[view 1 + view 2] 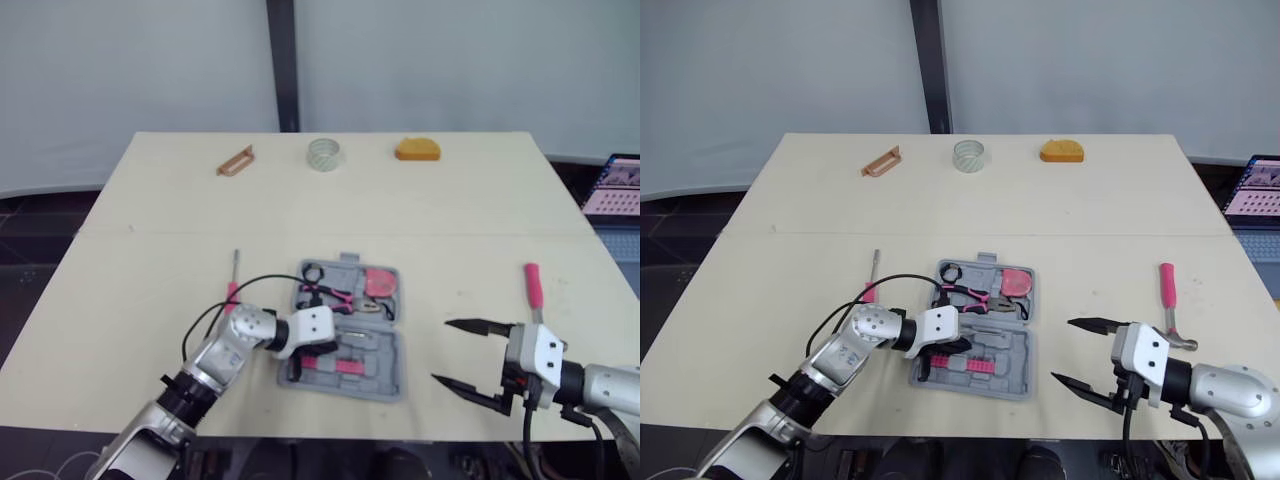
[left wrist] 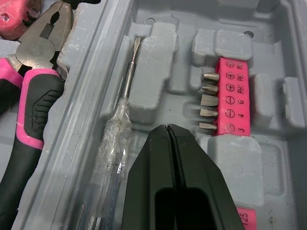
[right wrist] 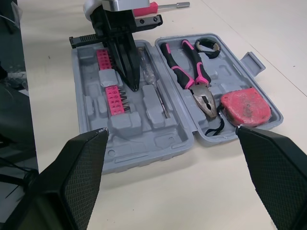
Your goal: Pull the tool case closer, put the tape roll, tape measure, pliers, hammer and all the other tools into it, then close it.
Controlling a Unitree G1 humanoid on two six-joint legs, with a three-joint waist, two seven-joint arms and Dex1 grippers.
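- Screwdriver [image 1: 232, 290] with a pink grip lies loose on the desk [image 1: 130, 300], just left of the tool case [image 3: 158, 146], which sits open at the near middle.
- Left pincer [image 2: 168, 139] is clenched on nothing, its tip down in the near tray of the case. It sits just beside a clear-handled screwdriver [image 2: 120, 124] and a pink bit strip [image 2: 229, 96]. The clear tool appears to be getting seated in its groove. A light push along the shaft, rather than across it, should settle it without shifting the case.
- Tape roll [image 1: 324, 154], clear, stands at the far edge, between a brown piece [image 1: 236, 161] on its left and an orange block [image 1: 417, 149] on its right. All three are well apart from the case.
- Pliers [image 3: 194, 79] and tape measure [image 3: 245, 108] already rest in the far tray, so that half is best left undisturbed.
- Right pincer [image 1: 442, 350] is released and wide, hovering over bare desk to the right of the case and holding nothing.
- Hammer [image 1: 533, 288] lies on the right of the desk, pink handle pointing far and head near, close to the right arm. That arm looks best placed to take it. A grip low on the handle, close to the head, should keep it from swinging. The left pincer ought to lift clear first, so the two arms do not meet over the case.
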